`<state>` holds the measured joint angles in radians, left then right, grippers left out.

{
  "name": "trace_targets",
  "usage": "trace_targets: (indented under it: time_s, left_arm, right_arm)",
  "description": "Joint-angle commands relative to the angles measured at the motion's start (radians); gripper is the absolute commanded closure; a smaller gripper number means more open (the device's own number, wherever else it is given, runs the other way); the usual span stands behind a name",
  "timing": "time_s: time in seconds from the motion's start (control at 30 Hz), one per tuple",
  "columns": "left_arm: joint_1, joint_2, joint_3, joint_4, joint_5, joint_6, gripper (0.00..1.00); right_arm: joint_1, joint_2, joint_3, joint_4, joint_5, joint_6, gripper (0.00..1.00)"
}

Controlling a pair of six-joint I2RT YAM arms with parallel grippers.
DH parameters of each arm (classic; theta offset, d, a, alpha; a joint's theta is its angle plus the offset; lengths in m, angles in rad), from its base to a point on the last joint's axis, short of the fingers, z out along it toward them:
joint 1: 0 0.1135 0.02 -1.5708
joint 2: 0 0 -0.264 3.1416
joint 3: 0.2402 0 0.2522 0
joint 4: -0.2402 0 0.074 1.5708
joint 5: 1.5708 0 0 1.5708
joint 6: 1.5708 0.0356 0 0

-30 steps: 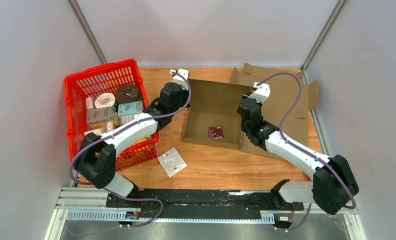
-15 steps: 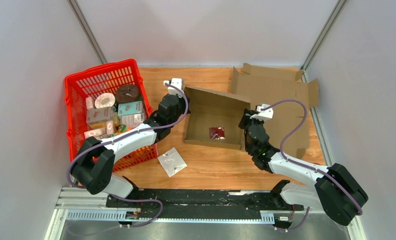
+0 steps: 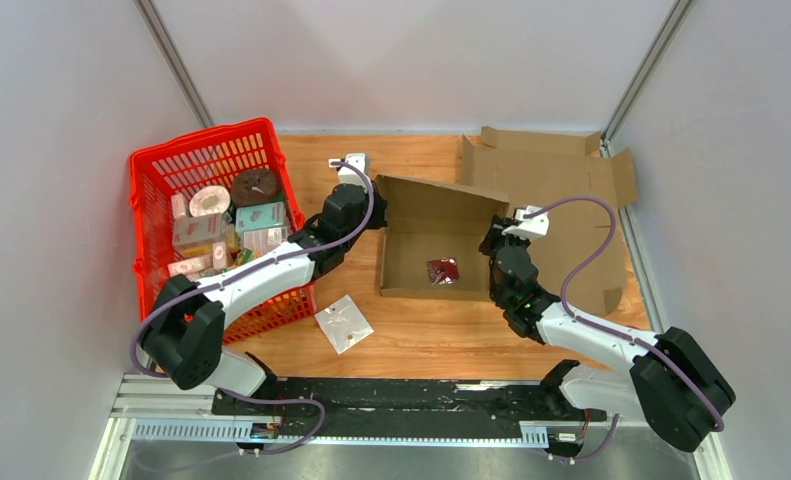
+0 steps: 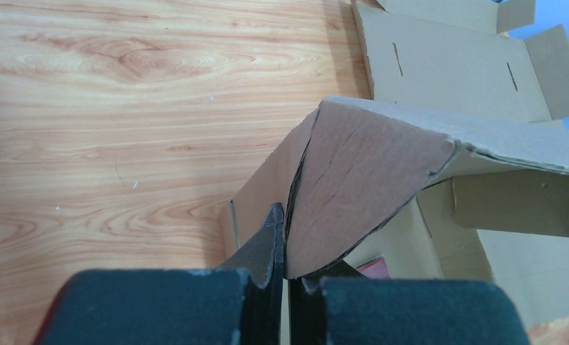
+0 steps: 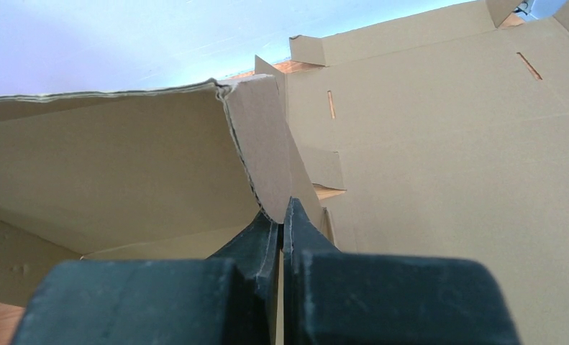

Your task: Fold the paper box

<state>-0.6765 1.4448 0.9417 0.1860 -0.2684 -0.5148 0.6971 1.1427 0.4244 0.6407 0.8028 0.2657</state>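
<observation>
The brown paper box lies open on the wooden table, its back wall raised and its wide lid panel flat to the right. A small red packet rests on the box floor. My left gripper is shut on the box's left side flap; in the left wrist view the gripper pinches the flap's lower edge. On the other side, the right gripper is shut on the right side flap, and in the right wrist view this gripper clamps the rounded corner.
A red basket with several small goods stands at the left, close to the left arm. A clear plastic packet lies on the table in front of the box. Grey walls enclose the table on three sides.
The box has shifted right and toward the near edge. Both side flaps are still held up. The right arm has drawn back toward its base.
</observation>
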Motion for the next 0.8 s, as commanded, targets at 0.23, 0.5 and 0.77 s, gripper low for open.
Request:
trace_targets:
  time_s: [0.23, 0.5, 0.77]
  left_arm:
    - [-0.103, 0.058, -0.015, -0.063, -0.042, -0.203, 1.0]
    - [-0.146, 0.055, -0.058, -0.116, -0.166, -0.162, 1.0]
    - [-0.149, 0.037, -0.196, -0.042, -0.172, -0.133, 1.0]
  right_arm:
    - [0.016, 0.009, -0.03, -0.038, 0.003, 0.081, 1.0]
    - [0.027, -0.034, -0.044, -0.099, 0.012, 0.099, 1.0]
    - [0.028, -0.221, 0.143, -0.881, -0.083, 0.358, 0.49]
